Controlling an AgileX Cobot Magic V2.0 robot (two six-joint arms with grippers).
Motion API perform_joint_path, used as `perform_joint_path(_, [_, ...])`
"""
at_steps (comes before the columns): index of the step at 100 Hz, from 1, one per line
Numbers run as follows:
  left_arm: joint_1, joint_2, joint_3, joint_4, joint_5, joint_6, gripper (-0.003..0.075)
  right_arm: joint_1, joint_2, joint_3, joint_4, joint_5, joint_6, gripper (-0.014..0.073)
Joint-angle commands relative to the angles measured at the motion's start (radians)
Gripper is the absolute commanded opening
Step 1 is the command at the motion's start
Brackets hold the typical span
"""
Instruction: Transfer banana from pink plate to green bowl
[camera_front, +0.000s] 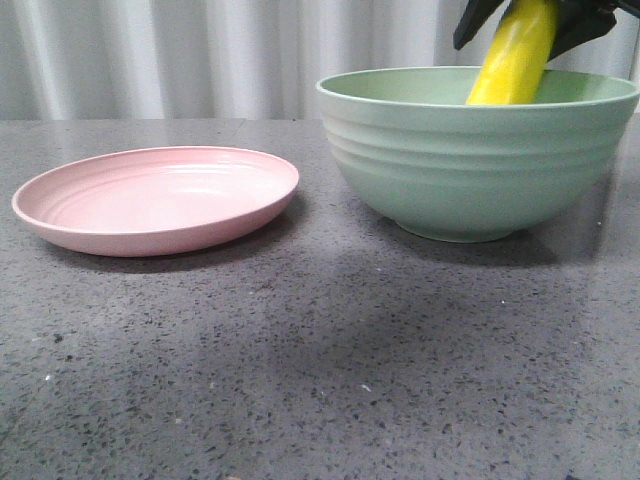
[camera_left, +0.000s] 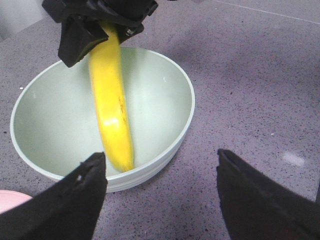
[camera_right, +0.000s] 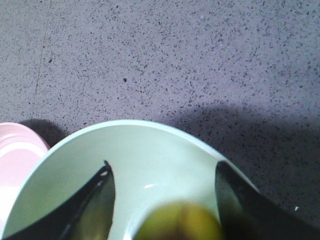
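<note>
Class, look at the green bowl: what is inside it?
The banana, held by the right tool, hangs into the green bowl. The front view hides its lower end behind the bowl's wall.

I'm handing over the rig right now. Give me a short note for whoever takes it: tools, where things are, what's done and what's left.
Right tool: shut on the banana, holding it upright over the bowl, lower end already below the rim.
Left tool: open, holding nothing, beside the bowl.
Plate: bare, left of the bowl.
Done: banana lifted off the plate and carried to the bowl.
Left: release it into the bowl and pull the right arm away.
</note>
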Motion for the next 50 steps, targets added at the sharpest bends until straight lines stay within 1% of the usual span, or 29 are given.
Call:
perform_joint_path(1, [-0.008, -0.029, -0.036, -0.007, -0.080, -0.006, 0.0442, -0.007, -0.044, -0.036, 0.017, -0.036, -0.016, 0.0408])
perform_joint_path(17, [-0.008, -0.029, -0.036, -0.012, -0.080, -0.006, 0.0442, -0.009, -0.074, -0.045, 0.011, -0.036, -0.017, 0.0408])
perform_joint_path(27, [-0.008, -0.029, -0.036, -0.012, -0.080, -0.006, 0.0441, -0.008, -0.118, -0.044, -0.020, -0.036, -0.017, 0.0408])
perform_joint_path(39, [-0.008, -0.029, -0.036, -0.012, -0.080, -0.006, 0.0436, -0.008, -0.174, -0.044, -0.071, -0.002, -0.032, 0.0398])
perform_joint_path(43, [-0.008, -0.029, -0.036, -0.012, -0.080, -0.006, 0.0424, -0.008, -0.194, -0.044, -0.083, 0.013, -0.032, 0.0365])
perform_joint_path(46, [-0.008, -0.031, -0.036, -0.012, -0.079, -0.006, 0.0399, -0.008, -0.207, -0.044, -0.098, 0.025, -0.032, 0.0330])
perform_joint_path(50, [-0.008, -0.034, -0.036, -0.012, -0.078, -0.006, 0.0363, -0.008, -0.226, -0.044, -0.106, 0.042, -0.032, 0.0262])
